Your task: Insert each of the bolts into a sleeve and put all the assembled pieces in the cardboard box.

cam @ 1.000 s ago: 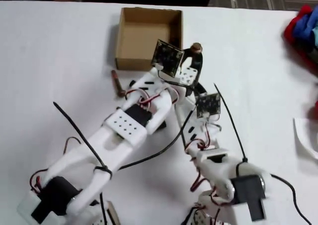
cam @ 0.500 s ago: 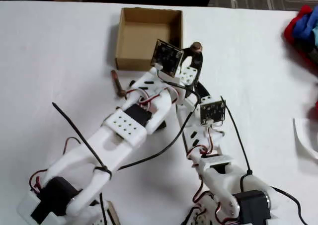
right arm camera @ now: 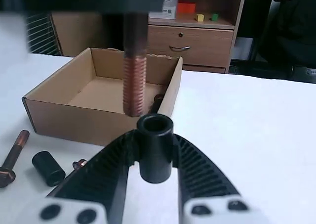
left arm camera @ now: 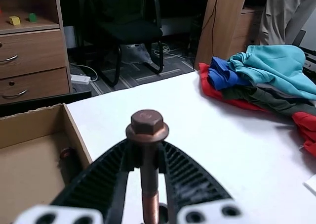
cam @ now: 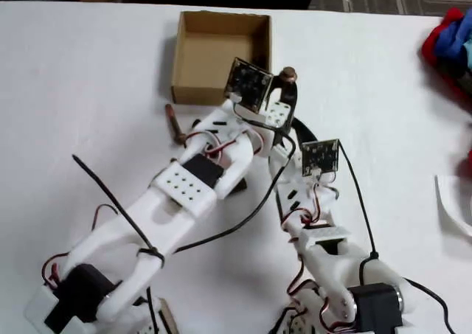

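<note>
left wrist view: left gripper pinches coppery bolt; right wrist view: right gripper holds black sleeve.

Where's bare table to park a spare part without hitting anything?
Free: the table left of the cardboard box, and the stretch between the box and the clothes pile. Crowded: just in front of the box, where the left end effector and right end effector meet, with a loose bolt and loose sleeve lying beside them.
</note>
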Available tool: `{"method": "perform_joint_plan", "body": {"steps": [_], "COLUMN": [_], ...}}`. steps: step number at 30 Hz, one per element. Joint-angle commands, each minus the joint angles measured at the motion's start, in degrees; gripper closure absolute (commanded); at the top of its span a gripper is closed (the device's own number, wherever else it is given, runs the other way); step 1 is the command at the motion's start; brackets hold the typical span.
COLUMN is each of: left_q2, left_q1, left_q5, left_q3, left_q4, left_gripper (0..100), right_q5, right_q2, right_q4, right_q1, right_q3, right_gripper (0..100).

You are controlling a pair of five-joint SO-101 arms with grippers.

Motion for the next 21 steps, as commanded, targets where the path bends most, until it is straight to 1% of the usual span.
{"method": "perform_joint_plan", "body": {"steps": [1, 5, 10, 12, 16, 18, 21], "left_q2": [-1.93, -2.11, -2.20, -3.08, -5.10, -5.27, -5.27], "left_q1": [-0.62, -0.53, -0.44, -0.44, -0.09, 0.18, 0.18], "left_q5": [0.26, -0.09, 0.26, 0.26, 0.26, 0.26, 0.26], "left_q3": [-2.77, -2.86, -4.44, -4.79, -3.21, -2.15, -1.27], "left_q4": [0.09, -2.37, -1.85, -1.85, -1.85, -1.85, -2.02], "left_gripper": [98, 98, 98, 98, 98, 98, 98], "right_q5": [-0.09, -0.09, -0.09, 0.00, 4.48, 4.31, 4.31], "right_q2": [-3.30, -3.30, -3.38, -2.95, -2.86, -2.86, -2.77], "right_q4": [0.04, -0.04, -0.22, -2.07, -7.69, -9.80, -9.89], "right_q1": [0.22, 0.31, 0.57, 0.75, 0.31, 0.31, 0.48], "right_q3": [-2.46, -2.46, -2.46, -2.29, 0.00, 0.70, 0.70], "right_gripper": [97.7, 97.7, 97.7, 97.7, 97.7, 97.7, 97.7]}}
